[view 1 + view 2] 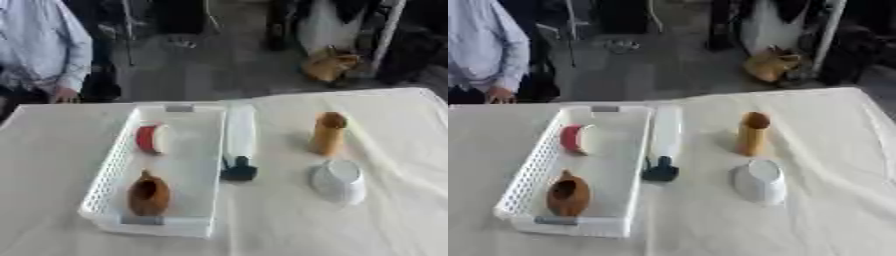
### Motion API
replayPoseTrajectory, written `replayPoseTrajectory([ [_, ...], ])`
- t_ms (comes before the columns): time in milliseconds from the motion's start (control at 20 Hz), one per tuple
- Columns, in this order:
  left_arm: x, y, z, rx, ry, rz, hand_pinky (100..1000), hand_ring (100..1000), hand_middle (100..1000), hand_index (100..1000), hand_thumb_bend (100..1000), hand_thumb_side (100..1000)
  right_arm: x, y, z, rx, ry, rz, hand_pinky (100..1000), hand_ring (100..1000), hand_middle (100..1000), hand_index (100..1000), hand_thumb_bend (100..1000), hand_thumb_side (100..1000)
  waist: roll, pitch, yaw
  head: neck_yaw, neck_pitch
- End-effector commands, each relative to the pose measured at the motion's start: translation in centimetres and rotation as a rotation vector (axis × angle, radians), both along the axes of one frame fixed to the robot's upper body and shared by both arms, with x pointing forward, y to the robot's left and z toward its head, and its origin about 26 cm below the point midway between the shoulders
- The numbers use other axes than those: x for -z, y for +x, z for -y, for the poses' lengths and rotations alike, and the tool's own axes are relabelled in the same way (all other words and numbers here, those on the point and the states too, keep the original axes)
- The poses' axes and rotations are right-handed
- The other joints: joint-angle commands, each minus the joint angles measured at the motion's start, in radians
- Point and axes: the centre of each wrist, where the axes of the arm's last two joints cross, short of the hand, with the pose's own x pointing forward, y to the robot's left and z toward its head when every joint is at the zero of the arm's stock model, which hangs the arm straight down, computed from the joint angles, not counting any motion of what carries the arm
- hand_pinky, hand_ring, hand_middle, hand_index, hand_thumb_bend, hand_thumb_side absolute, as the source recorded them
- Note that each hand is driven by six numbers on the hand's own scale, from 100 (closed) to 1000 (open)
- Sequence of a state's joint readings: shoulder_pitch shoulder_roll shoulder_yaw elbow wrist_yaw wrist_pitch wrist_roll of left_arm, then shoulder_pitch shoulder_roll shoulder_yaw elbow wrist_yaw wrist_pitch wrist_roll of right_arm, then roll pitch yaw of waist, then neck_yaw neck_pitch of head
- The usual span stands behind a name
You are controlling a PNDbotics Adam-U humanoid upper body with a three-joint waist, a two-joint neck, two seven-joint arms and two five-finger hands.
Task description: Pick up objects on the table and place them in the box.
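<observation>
Presently, on the cream-clothed table (pixel 280 235): a white perforated plastic box (pixel 109 172), rectangular, already holding a red-and-white round object (pixel 150 138) at its far end and a brown rounded clay-coloured vessel (pixel 148 196) at its near end. Just beside the box's right wall lies a long white object with a dark end (pixel 238 142). Farther right stand an upright tan cylindrical container (pixel 329 132) and, nearer, a white rounded bowl-like object (pixel 339 181). Neither robot hand shows in either view, so their state is unseen. Step judged: between placements, three items outstanding. Next move likely calls for a reach to the long white object, nearest the box.
</observation>
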State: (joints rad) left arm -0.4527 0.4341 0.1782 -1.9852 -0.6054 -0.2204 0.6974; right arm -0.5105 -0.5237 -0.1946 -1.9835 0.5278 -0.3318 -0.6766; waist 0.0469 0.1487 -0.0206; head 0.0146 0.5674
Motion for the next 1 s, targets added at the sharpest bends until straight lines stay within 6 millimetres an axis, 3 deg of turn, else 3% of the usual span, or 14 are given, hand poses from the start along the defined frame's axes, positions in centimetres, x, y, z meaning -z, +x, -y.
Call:
replayPoseTrajectory([
  [50,-0.7,-0.3,0.0,0.001,0.009,0.023,961,978,976,996,100,1000,-1.0,-0.5,0.0,0.004,-0.023,0.029,796,888,894,881,100,1000,0.000,-0.012,0.001,0.005,-0.004],
  [500,-0.7,-0.3,0.0,0.002,0.010,0.016,961,978,976,995,100,1000,-1.9,-0.5,-0.3,0.062,-0.040,-0.046,788,889,886,873,100,1000,-0.003,-0.012,0.003,-0.001,0.005],
  [750,-0.6,-0.3,0.1,0.009,0.013,0.008,961,977,975,995,100,1000,-4.9,-0.8,-1.8,0.210,-0.221,-0.258,789,889,886,874,100,1000,-0.011,-0.018,0.009,-0.025,0.011],
  [1000,-0.4,-0.3,0.1,0.011,0.013,0.003,961,978,975,994,100,1000,-7.1,-1.2,-3.2,0.321,-0.371,-0.352,792,886,888,875,100,1000,-0.013,-0.024,0.015,-0.034,0.013],
])
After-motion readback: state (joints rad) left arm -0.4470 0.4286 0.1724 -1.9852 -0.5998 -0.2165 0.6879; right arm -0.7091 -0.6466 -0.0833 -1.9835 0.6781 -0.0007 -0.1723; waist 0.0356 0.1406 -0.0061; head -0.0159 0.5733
